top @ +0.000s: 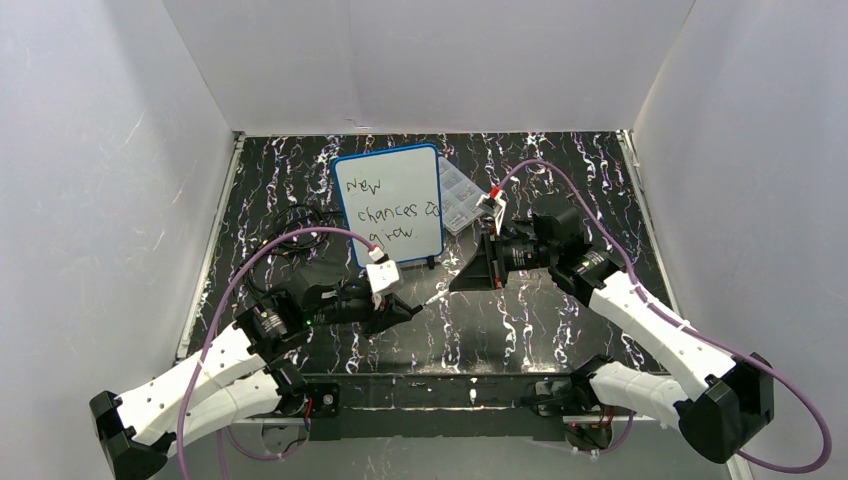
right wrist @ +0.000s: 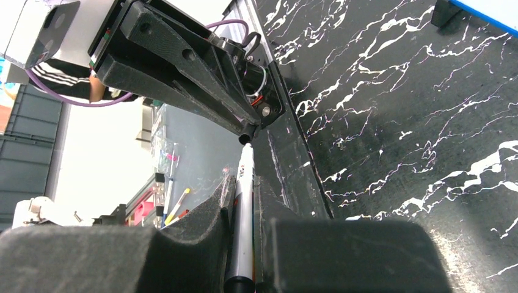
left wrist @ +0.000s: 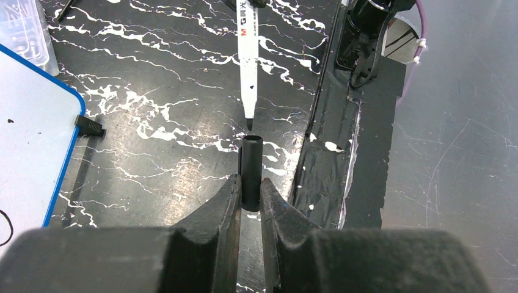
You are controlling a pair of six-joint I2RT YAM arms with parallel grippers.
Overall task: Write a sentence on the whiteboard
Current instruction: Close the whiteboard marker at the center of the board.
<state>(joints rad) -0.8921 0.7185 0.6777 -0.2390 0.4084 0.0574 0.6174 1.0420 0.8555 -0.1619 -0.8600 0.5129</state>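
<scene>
Left wrist view: left gripper (left wrist: 250, 183) clamped on cap (left wrist: 251, 152), its mouth facing the marker (left wrist: 246, 67) tip. The tip is just short of the mouth, axes nearly in line. Marker barrel pinched by right gripper (right wrist: 243, 186). Beyond both, toward the table's back, lies the whiteboard (top: 390, 205) (sentence (top: 385, 210) in three lines).

Compartment box (top: 462, 200) sits right of the whiteboard (top: 398, 172).

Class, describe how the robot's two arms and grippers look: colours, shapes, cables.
The left arm and right arm have white shells and black joints. A purple cable runs along each. The left gripper and right gripper have black, wedge-shaped fingers; a small white block sits on each wrist.
</scene>
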